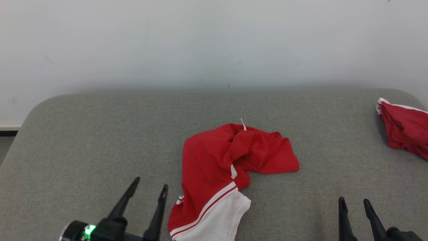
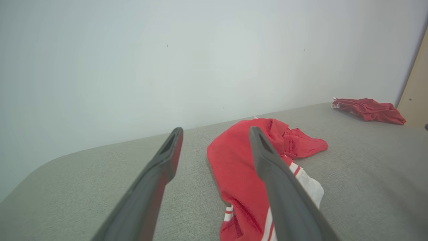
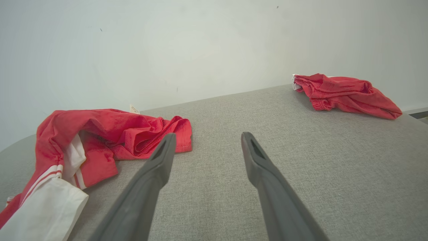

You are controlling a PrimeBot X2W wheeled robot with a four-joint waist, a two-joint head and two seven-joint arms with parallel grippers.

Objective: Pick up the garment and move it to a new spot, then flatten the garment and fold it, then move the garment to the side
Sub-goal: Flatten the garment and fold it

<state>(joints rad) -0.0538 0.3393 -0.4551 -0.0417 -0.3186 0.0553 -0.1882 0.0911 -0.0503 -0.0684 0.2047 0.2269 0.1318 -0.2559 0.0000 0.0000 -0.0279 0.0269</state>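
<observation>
– Black fingers on the left end effector [image 1: 150, 182]: how do they stand?
– Spread apart, with nothing between them. In the head view they point up from the lower left, just beside the near left edge of the garment [image 1: 214, 160] and not touching it. The left wrist view [image 2: 215, 130] looks along them at the red cloth [image 2: 234, 160] ahead and a little to one side
– And the right end effector [image 1: 353, 200]?
– Also parted and empty, the gap a bit narrower in the head view. It sits at the lower right, well apart from the garment, over bare grey fabric [image 3: 208, 135]
– Where is the garment itself?
– Crumpled near the middle of the table [image 1: 83, 134], which is covered in grey cloth. It is red with white stripes; a white panel lies at the end nearest the robot, and a small white tag sticks up at the far edge. The right wrist view shows it bunched in folds [image 3: 100, 130]
– Anything else?
– A second red garment [image 1: 406, 129] with white trim lies in a heap at the far right of the table [image 2: 367, 108] [image 3: 344, 93], well apart from the first. A pale wall [image 1: 214, 43] stands behind
</observation>
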